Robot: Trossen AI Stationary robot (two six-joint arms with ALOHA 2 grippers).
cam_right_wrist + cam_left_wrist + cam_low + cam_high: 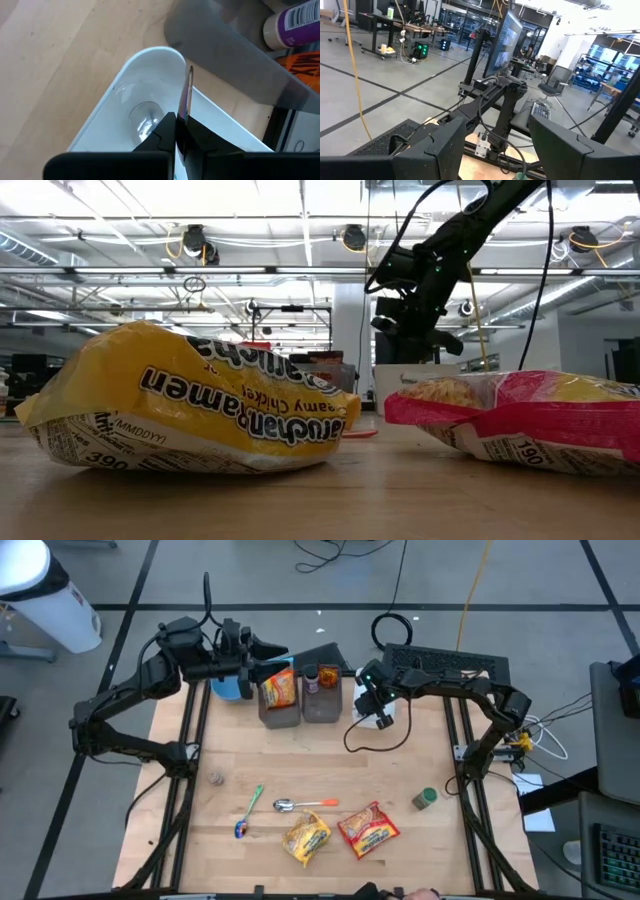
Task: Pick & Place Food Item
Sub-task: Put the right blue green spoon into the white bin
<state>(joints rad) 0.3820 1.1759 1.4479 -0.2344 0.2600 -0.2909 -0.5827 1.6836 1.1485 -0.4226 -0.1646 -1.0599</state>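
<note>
Two ramen packets, one yellow (307, 838) and one red (368, 828), lie flat on the wooden table near its front edge; neither gripper touches them. A third orange packet (280, 690) stands in a grey bin (278, 716). My right gripper (177, 122) hangs over a white tub (150, 75) at the table's far side, shut on a thin shiny metal utensil (188, 92). My left gripper (278, 648) is raised level above the grey bin, open, with nothing between its fingers (445, 150). My right gripper pinches the thin metal utensil between its two fingers, close to their tips (181, 119). The fingers slant down from above toward the tub. The utensil shows edge-on and runs on past the fingertips, its free end (190, 70) over the tub's rim. Which end is held is hidden.
A second grey bin (322, 708) holds a bottle (326, 676); a blue cup (228, 688) stands beside the bins. A spoon (300, 804), a green-handled utensil (248, 812), a small green jar (425, 798) and a small round thing (216, 778) lie on the table.
</note>
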